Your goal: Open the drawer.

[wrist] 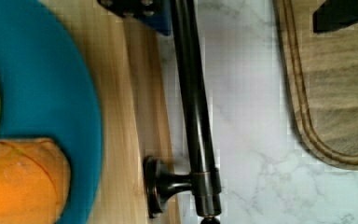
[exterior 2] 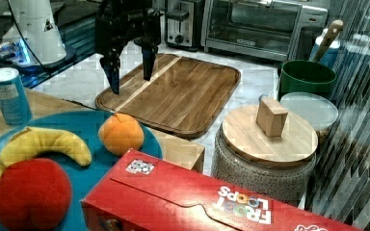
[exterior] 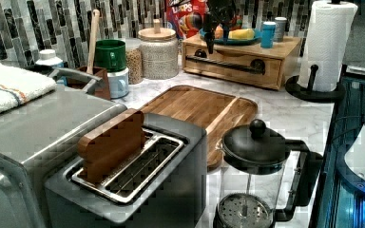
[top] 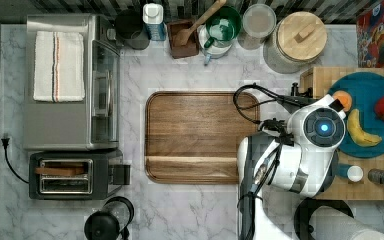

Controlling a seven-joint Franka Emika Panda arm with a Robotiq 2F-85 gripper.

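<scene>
Drawer (exterior: 233,66): shut, in wooden stand (exterior: 285,50) beside cutting board (exterior: 195,107); bar handle (wrist: 193,102) partly cut off in wrist view. Gripper (exterior 2: 130,72): fingers spread, empty, above handle, fingertips partly out of frame.

Light-wood drawer (exterior: 237,66), black handle (wrist: 193,107); teal plate (wrist: 46,93).

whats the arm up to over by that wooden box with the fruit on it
The Panda arm's end effector hangs open above the black bar handle of the light-wood drawer, fingers pointing down, not yet gripping it. The drawer looks shut, its front flush with the box. On top sits a teal plate with a banana, an orange and a red fruit. The walnut cutting board lies beside it.
</scene>
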